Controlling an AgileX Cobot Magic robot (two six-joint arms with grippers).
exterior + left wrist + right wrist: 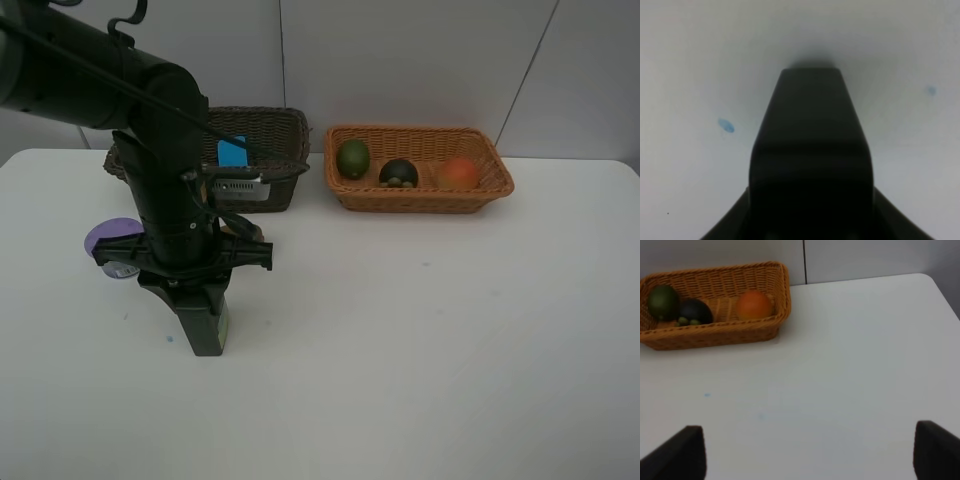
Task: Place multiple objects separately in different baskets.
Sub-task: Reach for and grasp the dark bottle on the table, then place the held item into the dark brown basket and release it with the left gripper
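While the round green fruit (353, 158), the dark mangosteen (400, 173) and the orange-red fruit (459, 172) lie in the shallow orange-tan wicker basket (420, 198) and the blue eraser block (232, 152) sits in the deeper dark brown wicker basket (285, 192), the sorting looks about half done. The step in hand is a pickup on the left side of the white table (430, 350).

The left gripper (203, 338) points straight down with its tip a little above the tabletop. A dark, box-shaped block with a pale green side hangs below its fingers. The jaws are closed on it, though the left wrist view gives just one dark, blurred mass. The purple-lidded jar (112, 238) waits just beside the arm, partly behind it. The right gripper (812, 452) hangs wide open and empty over bare table, near the orange-tan basket.

Next, I judge, the left arm needs a lift clear of the jar and a carry over the rim of the dark basket. The arm hides part of that basket's inside, so anything else lying there cannot be made out.
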